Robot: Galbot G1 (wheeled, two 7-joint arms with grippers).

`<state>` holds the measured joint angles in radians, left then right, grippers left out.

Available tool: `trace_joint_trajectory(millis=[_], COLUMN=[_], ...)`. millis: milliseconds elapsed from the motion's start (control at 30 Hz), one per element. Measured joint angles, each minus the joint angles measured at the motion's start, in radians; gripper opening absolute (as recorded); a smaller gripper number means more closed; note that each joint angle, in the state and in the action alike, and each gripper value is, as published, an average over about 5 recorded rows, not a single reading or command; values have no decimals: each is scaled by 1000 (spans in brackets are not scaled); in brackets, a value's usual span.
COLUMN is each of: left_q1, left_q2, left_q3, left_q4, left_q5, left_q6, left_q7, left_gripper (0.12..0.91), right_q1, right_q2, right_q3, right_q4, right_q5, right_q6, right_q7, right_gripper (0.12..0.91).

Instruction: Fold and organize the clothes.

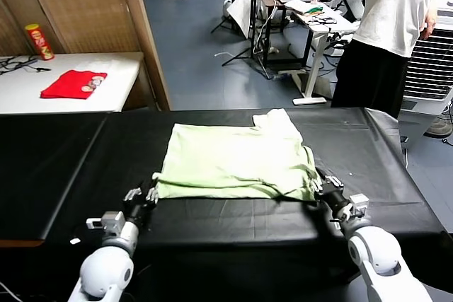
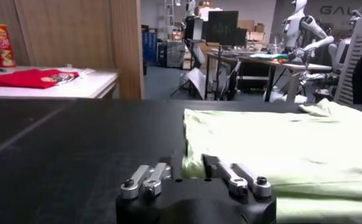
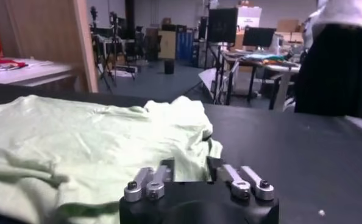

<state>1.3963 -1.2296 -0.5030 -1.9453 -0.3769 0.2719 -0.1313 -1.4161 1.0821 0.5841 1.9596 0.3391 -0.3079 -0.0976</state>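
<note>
Pale green T-shirt (image 1: 233,162) lies partly folded on the black-covered table (image 1: 64,153), just beyond both grippers; a sleeve and collar bunch sticks out at its far right corner. Near edge looks doubled over (layered hem visible along the front).

Left gripper (image 1: 142,195) is raised above the table at the shirt's near left corner, fingers (image 2: 145,179) spread apart. In the left wrist view the shirt's corner fold rises right in front of the gap between the fingers; cloth reaches the inner side of one finger, but nothing is pinched.

Right gripper (image 1: 328,187) mirrors it at the shirt's near right corner, fingers (image 3: 245,181) likewise spread wide. In the right wrist view the green fabric lies ahead of it and to one side, the hem's edge just beside the gap; no grasp on the cloth.

Beyond the left gripper, well off, a white side table (image 1: 120,83) carries a red folded cloth (image 1: 73,83) and a red-and-yellow snack canister (image 1: 39,41). A wooden partition (image 1: 85,5) stands behind it.

Beyond the right gripper, past the table's far edge, a person in a white T-shirt and black trousers (image 1: 386,26) stands near a desk (image 1: 318,22)
</note>
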Motion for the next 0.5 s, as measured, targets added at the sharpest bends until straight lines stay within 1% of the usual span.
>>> trace_joint_trajectory(millis=[67, 100, 167, 267, 400, 500], left_q1=[14, 22, 38, 56, 68, 70], left_q2=[1, 1, 0, -4, -6, -5], left_q3=[-2, -3, -4, -6, -13, -17], left_q4=[-12, -19, -31, -39, -34, -26], left_q5=[-11, -18, -36, -61, -77, -89], left_q6=[4, 8, 16, 25, 29, 29], left_q7=[0, 1, 4, 11, 21, 27], left_gripper=[778, 788, 795, 798, 798, 795], right_q1=[-20, -28, -40, -51, -50, -48], right_q2=[3, 6, 13, 22, 29, 30], right_q3=[-2, -3, -8, -12, -14, -16], right_q4=[3, 3, 3, 1, -7, -11], right_q5=[-2, -3, -5, -11, -18, -25], right_q6=[-4, -7, -11, -12, -10, -10], right_q7=[0, 0, -1, -2, -6, -12], right_gripper=[798, 797, 788, 745, 651, 534])
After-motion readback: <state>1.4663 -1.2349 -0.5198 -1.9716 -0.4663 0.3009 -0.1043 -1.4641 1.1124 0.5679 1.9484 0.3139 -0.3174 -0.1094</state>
